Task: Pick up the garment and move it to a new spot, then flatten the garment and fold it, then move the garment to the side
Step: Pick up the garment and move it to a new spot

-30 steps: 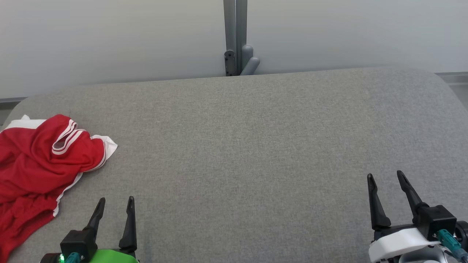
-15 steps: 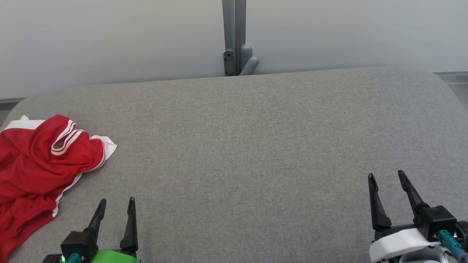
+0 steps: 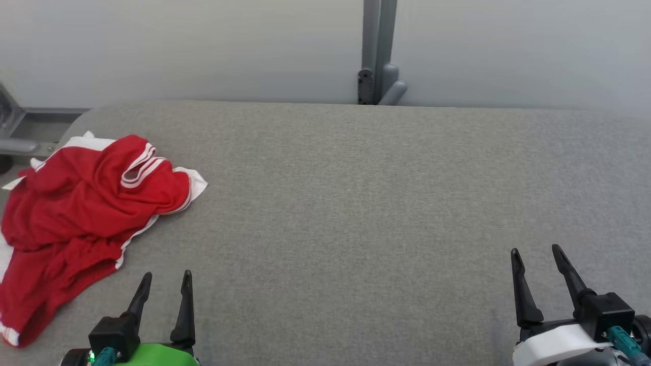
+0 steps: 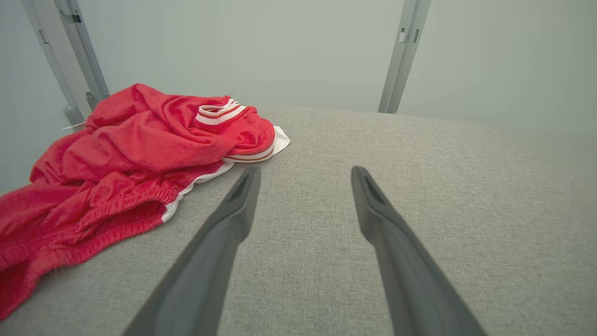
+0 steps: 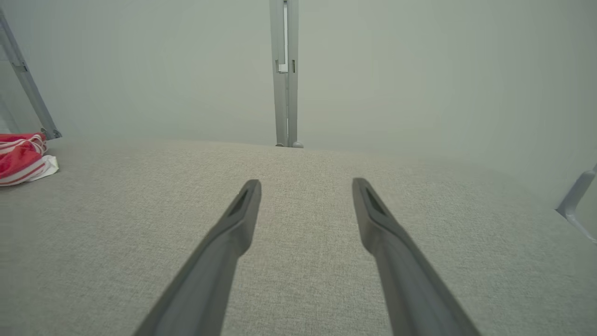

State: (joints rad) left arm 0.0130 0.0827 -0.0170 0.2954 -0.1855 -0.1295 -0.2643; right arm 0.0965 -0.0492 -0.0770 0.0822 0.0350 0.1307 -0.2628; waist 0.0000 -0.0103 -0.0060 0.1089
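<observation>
Currently, the garment [image 3: 86, 213] is found crumpled at the left end of the surface [image 3: 356, 203], between the rounded far left corner and the near edge. It is made of red cloth with white striped trim, and a striped band is raised in a loop on top of the heap. One white-hemmed corner is pointed toward the middle of the surface. The garment's left side is laid at the left edge; whether any of it hangs over cannot be told.

The left gripper [image 3: 167, 274] is held at the near edge, just beside the garment's near end and apart from it. Its fingers are spread and nothing is held between them. The right gripper [image 3: 535, 249] is held at the near edge toward the right corner, well apart from the garment, with its fingers likewise spread and nothing gripped.

From the garment's white-hemmed corner to the right edge, bare grey fabric is stretched, and the same bare fabric is seen between the two grippers. The far edge is backed by a pale wall [image 3: 203, 46], against which a grey post [image 3: 376, 46] is set.
</observation>
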